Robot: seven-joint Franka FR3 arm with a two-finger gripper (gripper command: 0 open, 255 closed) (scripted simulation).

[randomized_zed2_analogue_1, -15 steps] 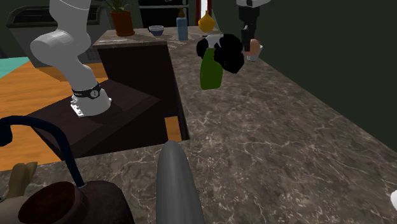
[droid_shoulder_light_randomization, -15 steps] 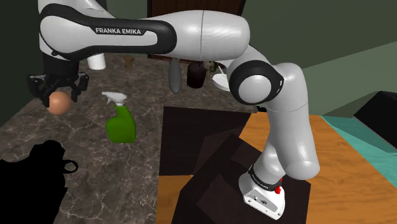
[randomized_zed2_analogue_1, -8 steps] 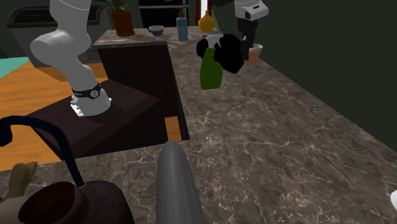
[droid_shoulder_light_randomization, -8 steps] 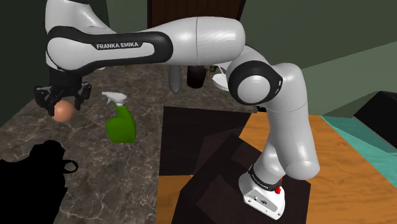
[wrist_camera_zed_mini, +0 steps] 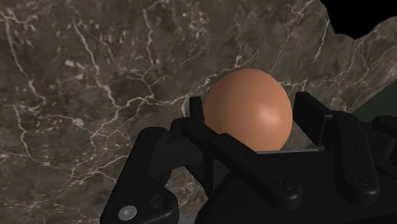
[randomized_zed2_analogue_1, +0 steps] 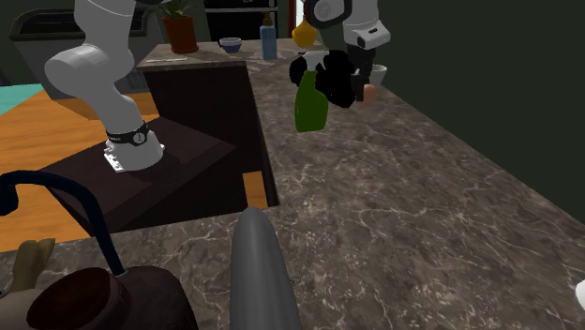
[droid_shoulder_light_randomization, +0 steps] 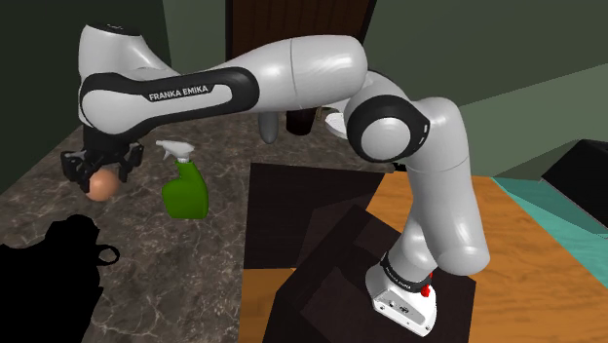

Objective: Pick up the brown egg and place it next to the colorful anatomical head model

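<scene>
The jaws were clamped on the brown egg point(wrist_camera_zed_mini: 248, 109), one black finger pressed to each side of it, so that the egg sat squarely inside the gripper point(wrist_camera_zed_mini: 249, 124) with its rounded end standing out past the fingertips point(wrist_camera_zed_mini: 196, 109) and the dark veined marble countertop point(wrist_camera_zed_mini: 89, 83) behind it. Compared with half a second earlier, the gripper point(droid_shoulder_light_randomization: 97, 172) and the egg point(droid_shoulder_light_randomization: 98, 185) had shifted a little lower and towards the shoulder view's right, nearer the green spray bottle point(droid_shoulder_light_randomization: 184, 187), which had not moved. In the second exterior view the gripper point(randomized_zed2_analogue_1: 362, 90) had likewise come down and slightly left, bringing the egg point(randomized_zed2_analogue_1: 369, 94) just beside a featureless black shape point(randomized_zed2_analogue_1: 339, 77) next to the spray bottle point(randomized_zed2_analogue_1: 309, 101). The arm point(droid_shoulder_light_randomization: 302, 66) carried the white lettering "FRANKA EMIKA" on its dark forearm band point(droid_shoulder_light_randomization: 191, 93), now slanting upward more steeply than before. Near the shoulder view's lower left, a black shape point(droid_shoulder_light_randomization: 54, 268) sat on the countertop point(droid_shoulder_light_randomization: 146, 244), close below the egg.
</scene>
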